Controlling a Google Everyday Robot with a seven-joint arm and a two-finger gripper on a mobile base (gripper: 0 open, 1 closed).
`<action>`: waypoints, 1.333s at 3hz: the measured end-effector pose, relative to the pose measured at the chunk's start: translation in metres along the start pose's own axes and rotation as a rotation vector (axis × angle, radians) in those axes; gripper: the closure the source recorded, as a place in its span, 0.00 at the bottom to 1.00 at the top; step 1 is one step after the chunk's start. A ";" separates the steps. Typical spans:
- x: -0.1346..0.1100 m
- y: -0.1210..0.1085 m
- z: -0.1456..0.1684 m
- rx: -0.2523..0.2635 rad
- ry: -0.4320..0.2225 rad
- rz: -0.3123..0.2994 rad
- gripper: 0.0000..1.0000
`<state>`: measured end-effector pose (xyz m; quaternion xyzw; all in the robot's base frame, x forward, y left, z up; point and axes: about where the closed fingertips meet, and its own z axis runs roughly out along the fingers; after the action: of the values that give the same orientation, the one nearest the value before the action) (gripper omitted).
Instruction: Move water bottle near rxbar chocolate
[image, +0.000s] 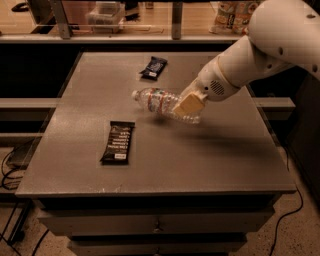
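Observation:
The water bottle (162, 103) is a clear crinkly bottle with a white cap pointing left, held on its side a little above the grey table (210, 155). My gripper (187, 106) is starting to open around the water bottle's lower half, coming in from the right on a white arm. The rxbar chocolate (118, 142) is a long flat black wrapper with white lettering, lying on the table left of and nearer than the bottle. The bottle's cap end is a short way up and right of the bar's far end.
A shorter shiny black packet (154, 67) lies at the back of the table. A shelf rail with a clear box (105, 14) and jars (234, 15) runs behind it. Drawers sit under the table front. Cables lie on the floor at left.

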<state>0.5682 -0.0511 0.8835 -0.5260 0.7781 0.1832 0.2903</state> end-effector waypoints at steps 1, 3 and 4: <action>-0.007 0.039 0.016 -0.097 -0.024 0.005 0.67; -0.021 0.070 0.016 -0.159 -0.080 0.001 0.12; -0.023 0.072 0.016 -0.160 -0.079 -0.003 0.00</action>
<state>0.5123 0.0014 0.8847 -0.5409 0.7482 0.2649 0.2782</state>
